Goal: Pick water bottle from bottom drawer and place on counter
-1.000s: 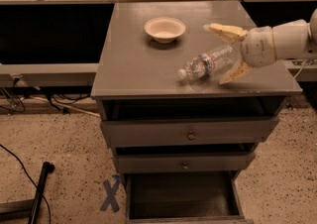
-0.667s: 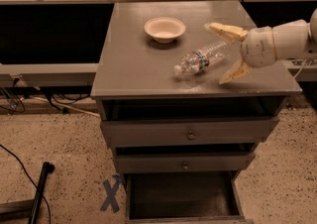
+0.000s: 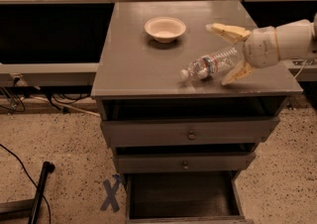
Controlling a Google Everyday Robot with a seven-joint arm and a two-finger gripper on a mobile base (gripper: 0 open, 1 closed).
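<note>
The water bottle (image 3: 212,63) lies on its side on the counter (image 3: 133,64), near the front right, with its white cap pointing left toward the front edge. My gripper (image 3: 216,55) reaches in from the right, and its two pale fingers (image 3: 229,32) are spread wide on either side of the bottle's base end, not pressing on it. The bottom drawer (image 3: 183,196) is pulled out below, dark inside and empty as far as I can see.
A white bowl (image 3: 165,28) stands at the counter's back middle. Two shallower drawers with round knobs (image 3: 191,135) sit slightly ajar above the bottom one. A blue X (image 3: 111,193) marks the floor on the left, beside a black pole (image 3: 39,191) and cables.
The bottle has shifted slightly on the counter between the spread fingers. The gripper has stayed nearly in place.
</note>
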